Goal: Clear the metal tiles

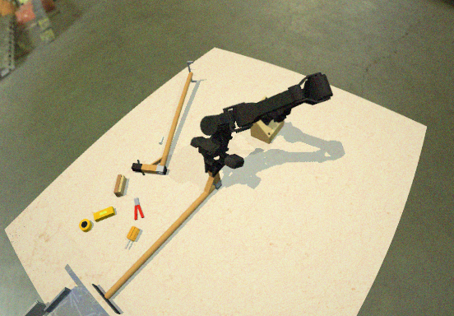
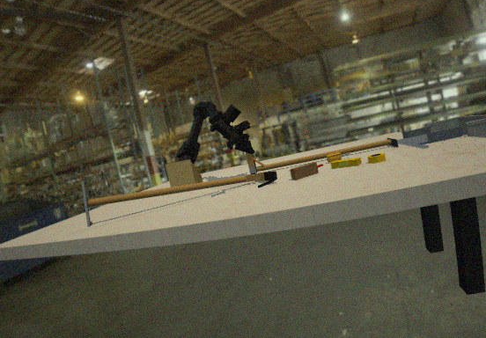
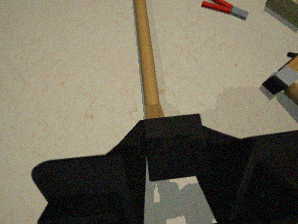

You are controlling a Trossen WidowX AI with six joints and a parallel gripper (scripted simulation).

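1. Top view shows no writing or brand that can be read; the small things on the table (image 1: 312, 206) are too blurry for any letters.
2. The gripper (image 1: 213, 175) is pinching the near end of the long scraper (image 1: 164, 236). Its fingers are squeezed onto the wooden handle, not spread wide.
3. In the wrist view, the gripper (image 3: 172, 145) covers the end of the long scraper (image 3: 147, 65), and the handle runs straight away from it over the table.
4. The long scraper lies slanted across the table. Its dark blade end sits just beside the steel bench plate (image 1: 80, 302) at the bottom left corner.
5. The bench plate is cut off by the picture edge, so most of it is hidden. I cannot make out any metal tiles or the catch box there.
6. A second long stick tool (image 1: 177, 117) lies on the table, well apart from the gripper, with a dark tip at its bent end.
7. Near it sit a small brown block (image 1: 119, 184), red pliers (image 1: 138, 210), a yellow level (image 1: 104, 213), a yellow tape roll (image 1: 85, 225) and a small orange tool (image 1: 132, 234).
8. The arm stands on a tan block (image 1: 266, 132), partly hidden under the arm.
9. In the exterior view, the gripper (image 2: 251, 157) is small and dark, and its fingers are hard to see.
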